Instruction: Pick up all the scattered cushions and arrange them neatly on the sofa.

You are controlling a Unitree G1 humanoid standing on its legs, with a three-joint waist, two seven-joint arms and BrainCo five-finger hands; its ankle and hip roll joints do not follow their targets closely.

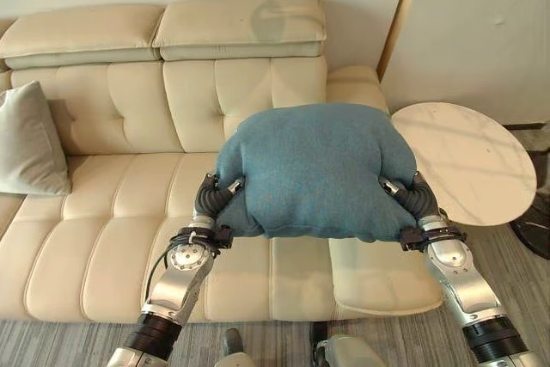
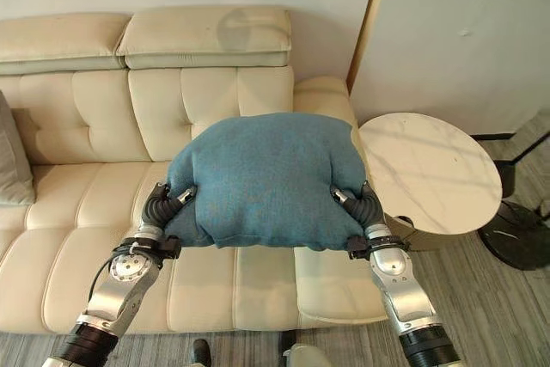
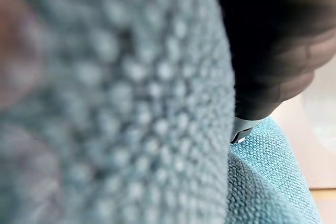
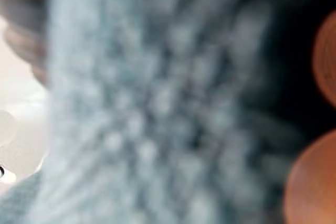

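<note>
At the centre of your head views, a blue cushion (image 1: pixel 314 169) hangs lifted between both hands above the cream sofa (image 1: pixel 112 238), in front of its right-hand seat and backrest. Your left hand (image 1: pixel 215 197) presses into the cushion's lower left edge and your right hand (image 1: pixel 412 195) into its lower right edge; the fabric bulges over both. A few silver finger ends show at each edge, but the rest are buried in the cloth, with both hands closed on the cushion. Both wrist views sit tight against the blue weave. At the far left of the frame, a grey cushion (image 1: pixel 30 139) leans upright against the sofa's backrest. At right, a round white side table (image 1: pixel 473 161) stands just beside the sofa's arm, near the pale wall (image 1: pixel 481 23). Grey flooring (image 1: pixel 77 341) runs along the bottom of the frame.
</note>
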